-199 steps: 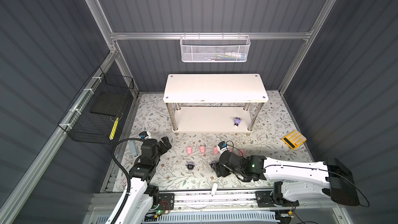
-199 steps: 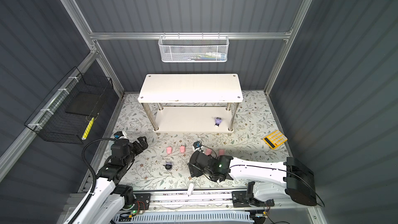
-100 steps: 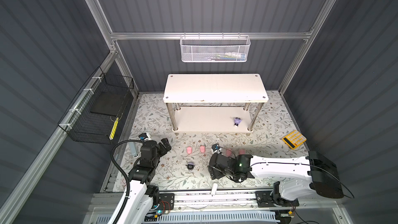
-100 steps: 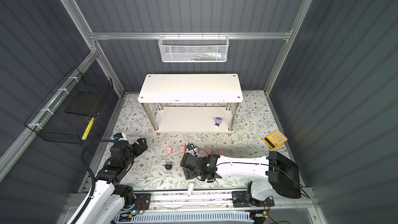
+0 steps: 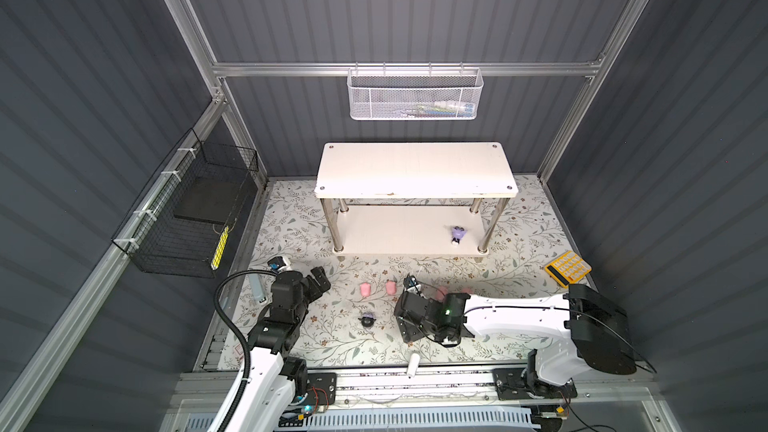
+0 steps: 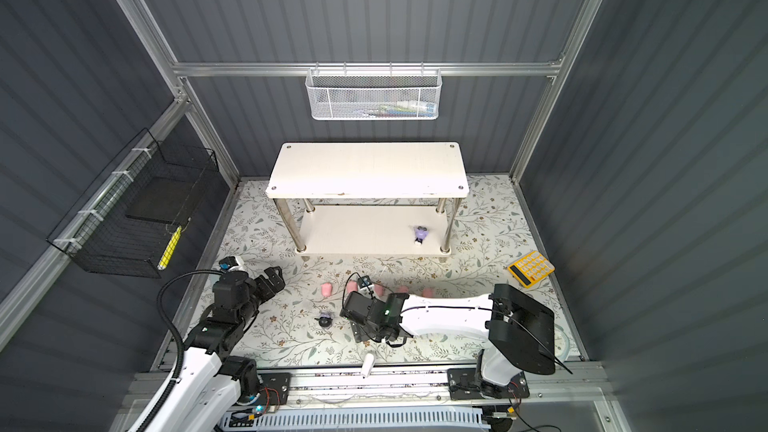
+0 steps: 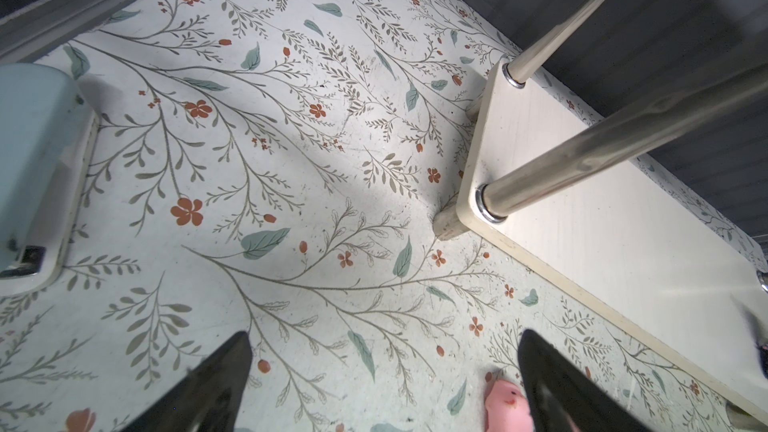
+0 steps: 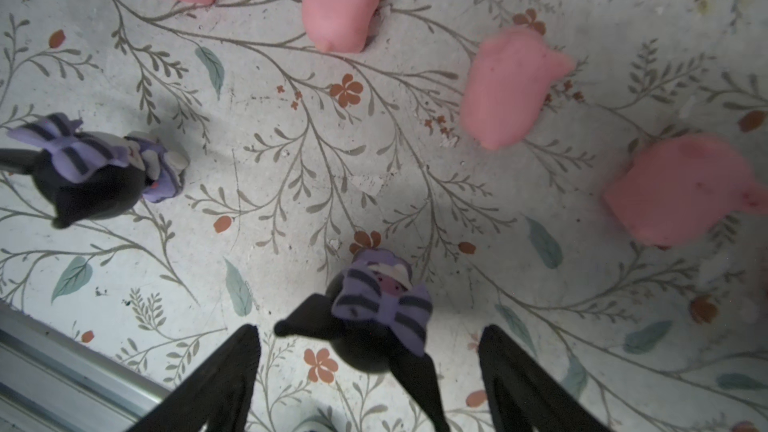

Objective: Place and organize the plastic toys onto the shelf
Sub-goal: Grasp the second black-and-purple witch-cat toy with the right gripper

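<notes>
While my right gripper point(image 8: 370, 332) stands spread around a black-headed lilac toy point(image 8: 380, 313) on the floral mat point(image 8: 291, 160), without clamping it, five pink toys point(image 8: 509, 89) lie just beyond. My left gripper point(image 7: 384, 351) hangs released near the shelf point(image 7: 582, 222), whose lower board bears another lilac toy point(image 5: 457, 234).

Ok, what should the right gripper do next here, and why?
Probably lower a little and close: the right gripper stands open over the floral mat, with the purple black-headed figurine standing between its jaws, not yet gripped.
</notes>
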Controlling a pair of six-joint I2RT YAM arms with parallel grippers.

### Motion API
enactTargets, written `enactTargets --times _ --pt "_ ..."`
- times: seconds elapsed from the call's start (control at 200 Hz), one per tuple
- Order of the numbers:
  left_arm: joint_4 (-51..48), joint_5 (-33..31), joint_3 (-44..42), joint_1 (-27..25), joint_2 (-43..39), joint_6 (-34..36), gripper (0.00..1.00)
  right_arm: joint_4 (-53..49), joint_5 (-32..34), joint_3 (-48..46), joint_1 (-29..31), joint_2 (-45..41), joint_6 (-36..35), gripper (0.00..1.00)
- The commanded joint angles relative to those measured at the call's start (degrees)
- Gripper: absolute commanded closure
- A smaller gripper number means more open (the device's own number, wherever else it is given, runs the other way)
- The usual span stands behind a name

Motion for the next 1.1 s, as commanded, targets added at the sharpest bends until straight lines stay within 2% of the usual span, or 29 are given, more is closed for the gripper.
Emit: enactTargets --times 0.0,0.44,0.585,0.916,1.096 --pt "-1.06 0.47 -0.65 -0.25 0.17 0.89 0.00 -0.10 -0.49 1.26 -0.61 0.98 -0.25 0.20" --pt "0.10 0.38 -1.18 -0.22 1.40 0.70 0.00 0.53 -2.17 1.78 -2.03 3.20 -0.60 0.40" --pt "0.47 0.38 -1.49 -0.22 1.58 0.72 0.00 0.05 -2.35 2.36 -2.00 3.73 -0.72 0.43" --pt "0.63 0.18 -1.93 -0.22 1.58 0.63 0.00 -1.35 -1.67 3.17 -2.11 4.06 -0.80 0.58" --pt "0.79 0.08 -2.09 -0.22 1.71 0.72 0.00 -3.49 -0.74 3.62 -2.00 3.22 -1.73 0.60"
